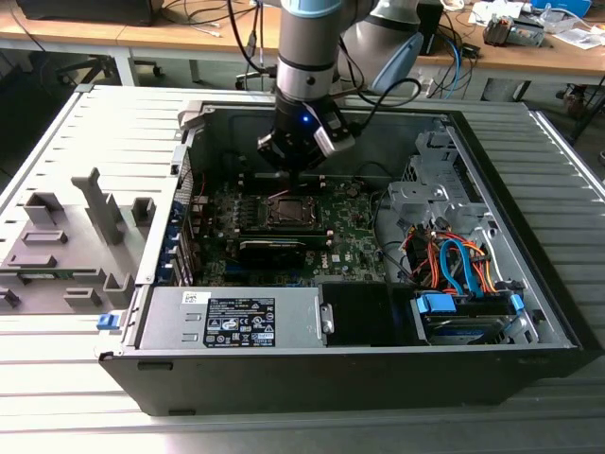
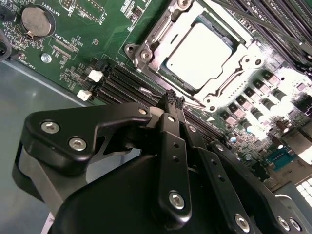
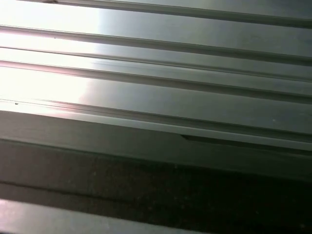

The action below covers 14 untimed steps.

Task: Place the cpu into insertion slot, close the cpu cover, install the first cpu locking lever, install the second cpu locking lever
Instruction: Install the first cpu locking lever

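While the open computer case (image 1: 378, 312) lies on a ribbed metal table (image 1: 57, 397), the robot arm (image 1: 307, 47) reaches down over its green motherboard (image 1: 350, 236). The gripper (image 2: 174, 99) hovers just beside the insertion slot (image 1: 285, 210), its jaws pressed together and holding nothing, as the second wrist view shows. The cpu (image 2: 201, 54) sits in that slot, framed by the closed cpu cover (image 2: 240, 57).
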### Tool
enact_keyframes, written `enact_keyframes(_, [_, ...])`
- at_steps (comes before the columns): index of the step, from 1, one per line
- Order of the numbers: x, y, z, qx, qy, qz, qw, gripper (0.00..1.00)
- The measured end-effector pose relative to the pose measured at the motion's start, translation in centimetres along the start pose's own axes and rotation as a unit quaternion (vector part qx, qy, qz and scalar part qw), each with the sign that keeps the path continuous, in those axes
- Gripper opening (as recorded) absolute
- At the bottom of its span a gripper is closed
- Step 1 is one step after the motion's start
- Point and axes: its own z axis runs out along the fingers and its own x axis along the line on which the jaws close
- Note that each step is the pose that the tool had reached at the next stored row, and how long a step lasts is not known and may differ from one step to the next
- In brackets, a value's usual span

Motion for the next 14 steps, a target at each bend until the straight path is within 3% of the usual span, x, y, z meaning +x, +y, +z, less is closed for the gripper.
enact_keyframes(14, [-1.05, -0.08, 0.70, 0.0002, 0.0000, -0.004, 1.0000, 0.11])
